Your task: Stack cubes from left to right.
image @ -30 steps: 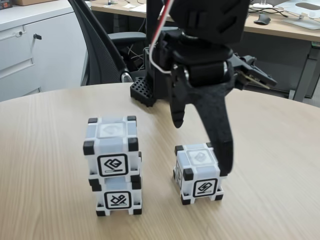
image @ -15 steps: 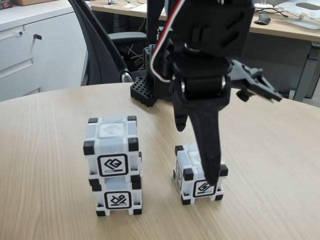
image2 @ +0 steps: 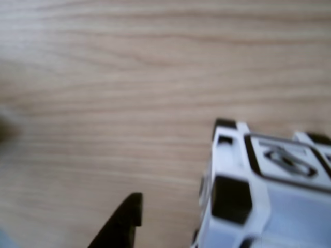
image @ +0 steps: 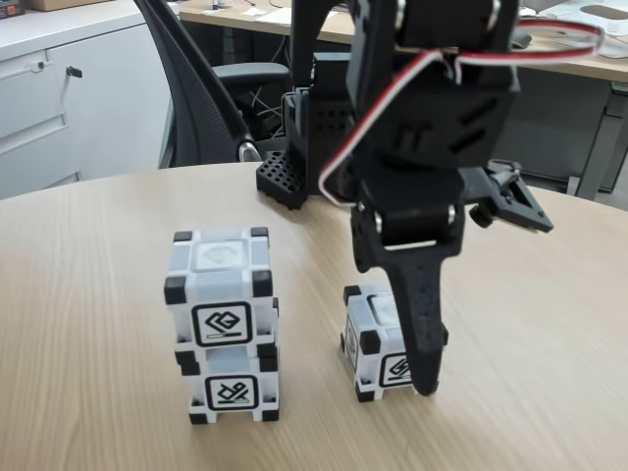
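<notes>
Two cubes stand stacked at the left of the fixed view, the upper cube (image: 218, 292) sitting squarely on the lower cube (image: 232, 389). A third cube (image: 376, 343) stands alone on the wooden table (image: 98, 294), to the right of the stack. My black gripper (image: 392, 326) is open and lowered over this single cube. Its long finger (image: 420, 324) crosses the cube's front right corner, with its tip near the table. The shorter finger (image: 361, 250) hangs behind and above the cube. In the other view, a black fingertip (image2: 125, 221) is left of the cube (image2: 258, 201) with a gap between them.
The arm's black base (image: 285, 177) stands at the table's far side. Behind it are an office chair (image: 196, 98), a white cabinet (image: 59, 98) and a desk (image: 549, 54). Bare wood lies right of the single cube.
The gripper has come down and towards the camera, so its long finger now reaches the table at the single cube's front right corner. No cube has moved.
</notes>
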